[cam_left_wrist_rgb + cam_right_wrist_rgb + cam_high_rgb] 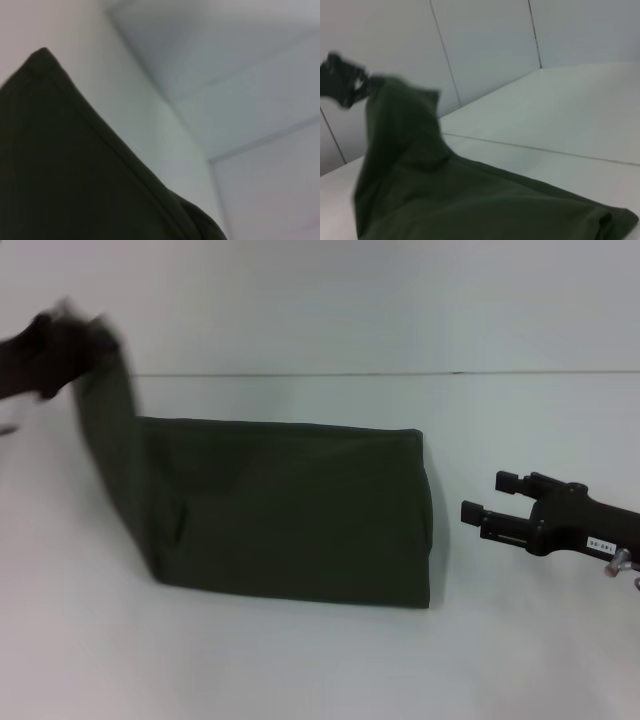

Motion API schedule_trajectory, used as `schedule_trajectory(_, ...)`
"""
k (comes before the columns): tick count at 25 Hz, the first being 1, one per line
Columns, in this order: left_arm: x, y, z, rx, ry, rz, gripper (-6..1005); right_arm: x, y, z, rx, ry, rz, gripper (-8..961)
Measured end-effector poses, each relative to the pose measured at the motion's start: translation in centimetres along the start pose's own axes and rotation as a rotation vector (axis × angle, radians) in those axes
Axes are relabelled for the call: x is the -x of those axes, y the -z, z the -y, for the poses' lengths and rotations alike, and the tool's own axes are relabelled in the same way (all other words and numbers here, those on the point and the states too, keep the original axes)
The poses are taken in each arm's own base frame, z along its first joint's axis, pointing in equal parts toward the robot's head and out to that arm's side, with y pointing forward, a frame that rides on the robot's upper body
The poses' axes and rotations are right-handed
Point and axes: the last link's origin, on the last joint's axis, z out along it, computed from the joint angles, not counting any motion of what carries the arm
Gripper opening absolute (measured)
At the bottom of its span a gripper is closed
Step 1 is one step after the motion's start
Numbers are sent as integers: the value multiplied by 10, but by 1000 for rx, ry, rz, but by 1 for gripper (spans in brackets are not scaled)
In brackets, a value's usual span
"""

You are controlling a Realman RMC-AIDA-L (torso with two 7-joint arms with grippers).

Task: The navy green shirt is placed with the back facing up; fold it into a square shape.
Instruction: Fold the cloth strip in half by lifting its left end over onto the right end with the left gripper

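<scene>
The navy green shirt (290,515) lies partly folded as a dark olive rectangle in the middle of the white table, and it also fills the near part of the right wrist view (470,200). Its left end rises in a steep strip to my left gripper (95,340), which is shut on the shirt high at the far left; the same gripper shows blurred in the right wrist view (345,82). In the left wrist view the shirt (60,165) hangs close to the camera. My right gripper (482,498) hovers open just right of the shirt, apart from it.
The white table (320,660) runs on all sides of the shirt, with its back edge (400,373) meeting a pale panelled wall (485,45).
</scene>
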Motion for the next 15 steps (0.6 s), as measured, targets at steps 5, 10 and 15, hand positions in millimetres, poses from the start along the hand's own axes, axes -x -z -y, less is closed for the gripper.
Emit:
schedule_trajectory(5,14,-52,-49,161,-68,82,41,-4,-2,-2,4,-11,-8,857)
schedule_trajectory(10,53,-97,-86,275,-102,198,41,-5,-4,-2,-1,-20,-10,857)
schedule_trajectory(15,126,-135,-91,299,-94,367,42,-8,-3,-2,-4,-29,-11,856)
